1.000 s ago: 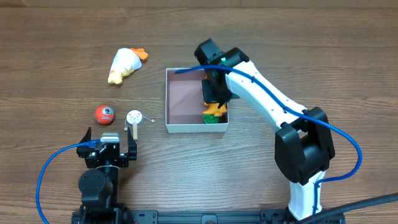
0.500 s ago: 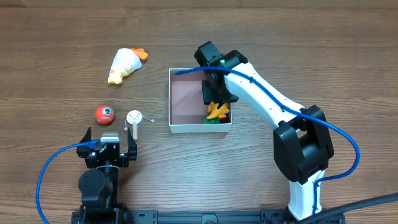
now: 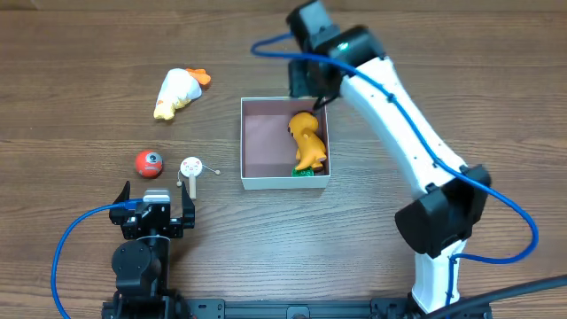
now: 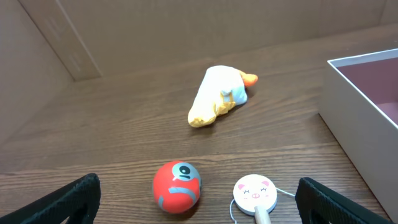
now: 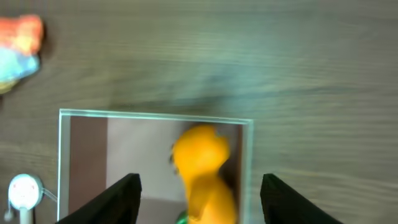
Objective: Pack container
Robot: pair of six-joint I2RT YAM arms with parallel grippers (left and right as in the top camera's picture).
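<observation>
The container (image 3: 264,142), a shallow white-walled box with a pinkish floor, sits mid-table. An orange toy (image 3: 306,142) lies along its right side, with a bit of green (image 3: 306,173) at the near corner. My right gripper (image 3: 312,89) hangs open above the container's far right rim, apart from the toy. In the right wrist view, blurred, the orange toy (image 5: 202,168) shows below between the spread fingers (image 5: 121,199), inside the container (image 5: 155,116). My left gripper (image 3: 157,197) rests open near the front left, holding nothing.
Left of the container lie a white and yellow plush (image 3: 180,91), a red ball (image 3: 150,163) and a small pig-faced disc on a stick (image 3: 191,168). The left wrist view shows the ball (image 4: 178,186) and disc (image 4: 255,193) just ahead of the open gripper (image 4: 199,202).
My right gripper opened and let go of the orange toy, then rose and drew back toward the far rim. The toy now lies in the container. The left arm has not moved.
</observation>
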